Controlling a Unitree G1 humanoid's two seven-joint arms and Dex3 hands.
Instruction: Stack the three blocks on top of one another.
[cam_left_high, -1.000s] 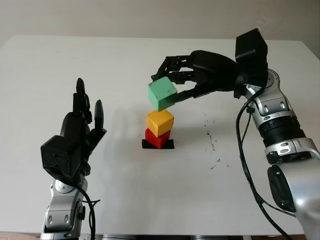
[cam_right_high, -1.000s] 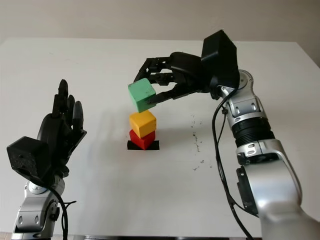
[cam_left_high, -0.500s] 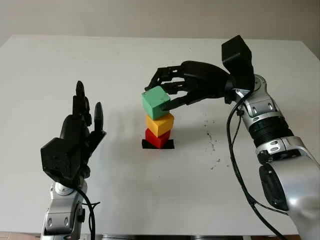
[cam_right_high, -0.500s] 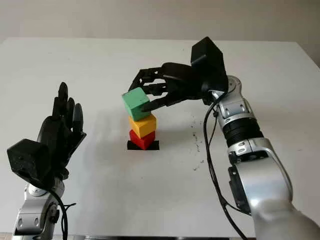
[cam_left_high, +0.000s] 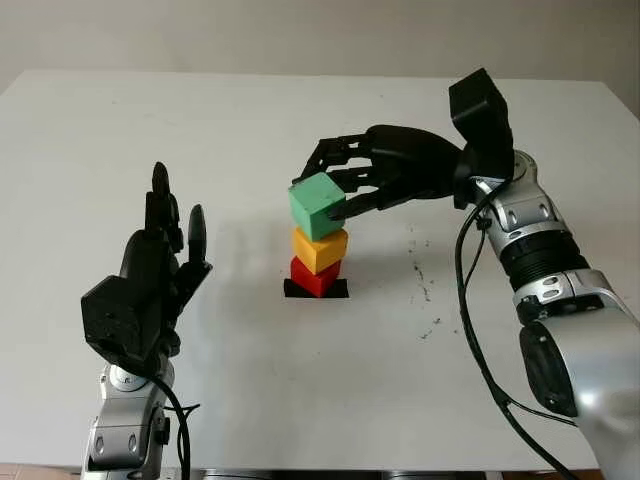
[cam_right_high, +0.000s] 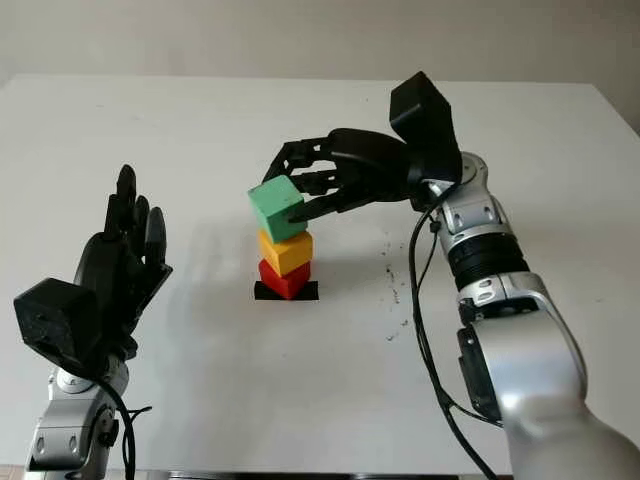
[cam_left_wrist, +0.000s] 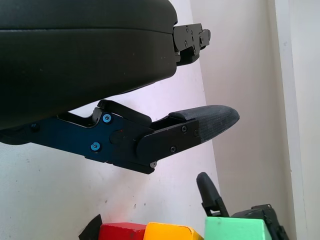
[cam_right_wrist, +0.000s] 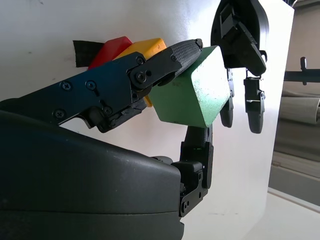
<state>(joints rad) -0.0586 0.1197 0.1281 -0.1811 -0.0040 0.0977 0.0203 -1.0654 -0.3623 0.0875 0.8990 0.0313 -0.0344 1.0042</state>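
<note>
A: Status on the green block?

B: Right robot hand is clamped on it, fingers on opposite side faces. Block sits tilted, at or just above the yellow block, which is on the red block. Red one sits on a black tape patch on the table.

A: Handling?

B: My guess: light, rigid cube, probably foam or painted wood. Faces look matte, so not very slippery. Not fragile. Side-face pinch is the right hold since it leaves the bottom face free to seat. Risk is the tilt; if it lands on an edge it may knock the two below askew.

A: Is it touching yellow yet?

B: Can't tell. From the head camera the green block's lower corner overlaps the yellow top. In the right wrist view the fingers cover the joint between the two blocks.

A: Left side?

B: Left robot hand is open, raised over the table well to the left of the stack, holding nothing. Its wrist camera cuts the stack off at the frame edge.
</note>
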